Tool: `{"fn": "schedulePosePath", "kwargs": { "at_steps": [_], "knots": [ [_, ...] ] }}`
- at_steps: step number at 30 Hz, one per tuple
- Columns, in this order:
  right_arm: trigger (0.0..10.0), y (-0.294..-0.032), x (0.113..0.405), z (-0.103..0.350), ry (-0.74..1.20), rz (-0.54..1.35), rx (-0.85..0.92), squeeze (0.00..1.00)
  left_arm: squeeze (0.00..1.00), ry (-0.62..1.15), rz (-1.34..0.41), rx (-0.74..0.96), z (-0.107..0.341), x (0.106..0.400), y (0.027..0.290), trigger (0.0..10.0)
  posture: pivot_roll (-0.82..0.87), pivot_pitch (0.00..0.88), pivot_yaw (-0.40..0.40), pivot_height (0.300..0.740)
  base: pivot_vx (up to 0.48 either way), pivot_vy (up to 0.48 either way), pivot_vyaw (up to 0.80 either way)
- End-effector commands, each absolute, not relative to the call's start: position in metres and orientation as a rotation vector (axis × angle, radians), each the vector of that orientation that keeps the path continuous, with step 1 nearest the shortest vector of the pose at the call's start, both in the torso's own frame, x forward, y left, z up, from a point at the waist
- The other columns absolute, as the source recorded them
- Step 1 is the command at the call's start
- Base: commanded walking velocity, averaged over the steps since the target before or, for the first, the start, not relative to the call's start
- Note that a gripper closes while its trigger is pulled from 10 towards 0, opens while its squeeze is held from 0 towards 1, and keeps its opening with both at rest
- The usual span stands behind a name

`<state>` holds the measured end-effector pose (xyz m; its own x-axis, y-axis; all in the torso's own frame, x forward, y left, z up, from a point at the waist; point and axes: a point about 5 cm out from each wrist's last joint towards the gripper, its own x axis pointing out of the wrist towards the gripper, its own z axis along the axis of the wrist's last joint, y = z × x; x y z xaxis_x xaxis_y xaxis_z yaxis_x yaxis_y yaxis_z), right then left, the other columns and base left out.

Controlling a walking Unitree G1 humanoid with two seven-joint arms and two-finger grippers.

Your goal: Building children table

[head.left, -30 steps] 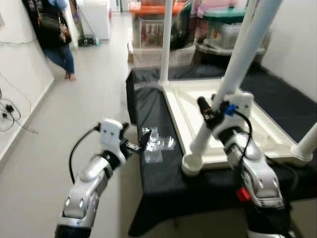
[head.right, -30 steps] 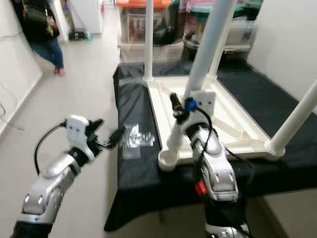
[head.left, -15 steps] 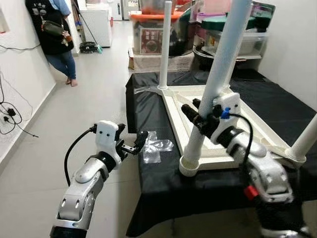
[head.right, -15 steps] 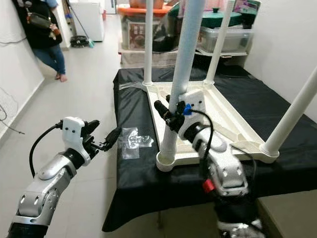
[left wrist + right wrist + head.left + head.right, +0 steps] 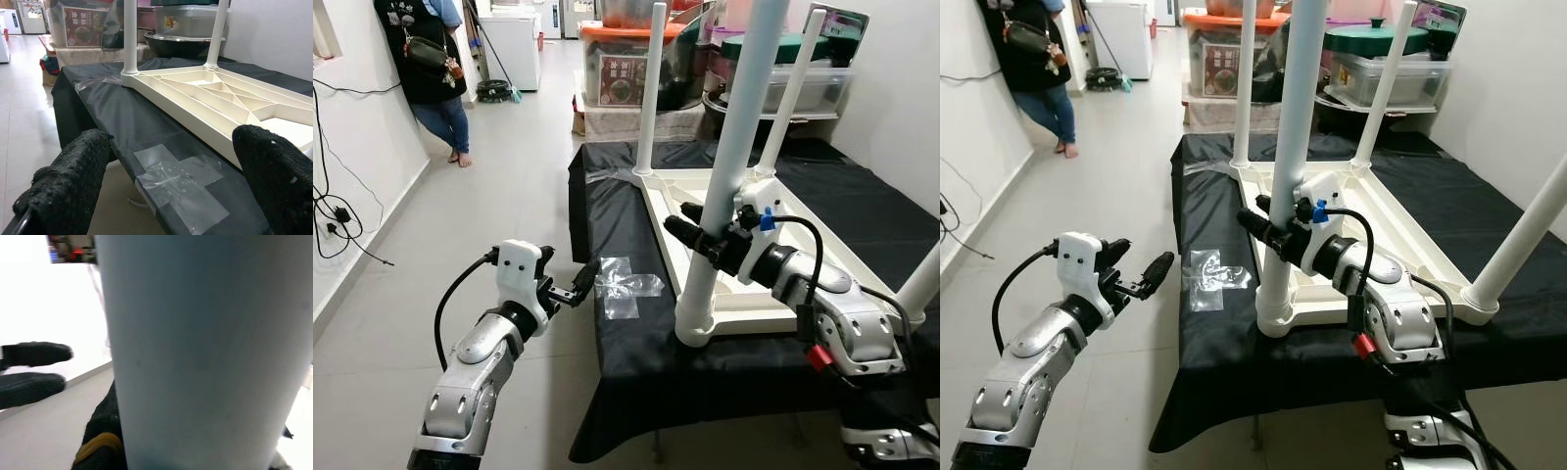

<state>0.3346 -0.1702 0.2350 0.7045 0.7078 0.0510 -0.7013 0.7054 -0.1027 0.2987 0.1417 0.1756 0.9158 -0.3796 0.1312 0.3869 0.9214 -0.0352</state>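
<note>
Leg-fitting step: right gripper [image 5: 705, 238] pinches near white leg [image 5: 729, 166] standing in upturned table's [image 5: 832, 269] corner socket; next, press it home. Left gripper [image 5: 570, 287] spread, idle beside the leg.

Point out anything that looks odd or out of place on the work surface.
A cross of clear tape is stuck on the black cloth beside the upturned tabletop. The right gripper grips the near leg, which stands upright.
</note>
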Motion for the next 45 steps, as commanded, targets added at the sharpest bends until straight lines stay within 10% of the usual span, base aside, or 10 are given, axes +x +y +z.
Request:
{"fn": "schedulePosePath", "kwargs": {
  "at_steps": [1, 25, 45],
  "knots": [
    [10.0, -0.174, 0.337, 0.23, -0.061, 0.818, -0.075, 0.0, 0.0, -0.106, -0.396, -0.053, 0.173, 0.296, 0.144, 10.0, 0.11, 0.0, -0.082, 0.74, 0.0, 0.0, 0.0],
    [10.0, -0.183, 0.335, 0.202, 0.006, 0.868, 0.06, 0.0, 0.0, -0.092, -0.408, -0.071, 0.172, 0.293, 0.144, 10.0, 0.12, 0.0, -0.08, 0.74, 0.0, 0.0, 0.0],
    [10.0, -0.193, 0.327, 0.138, 0.316, 0.046, -0.005, 0.0, 0.0, -0.089, -0.392, -0.068, 0.17, 0.293, 0.143, 10.0, 0.1, 0.0, -0.088, 0.74, 0.0, 0.0, 0.0]
  ]
}}
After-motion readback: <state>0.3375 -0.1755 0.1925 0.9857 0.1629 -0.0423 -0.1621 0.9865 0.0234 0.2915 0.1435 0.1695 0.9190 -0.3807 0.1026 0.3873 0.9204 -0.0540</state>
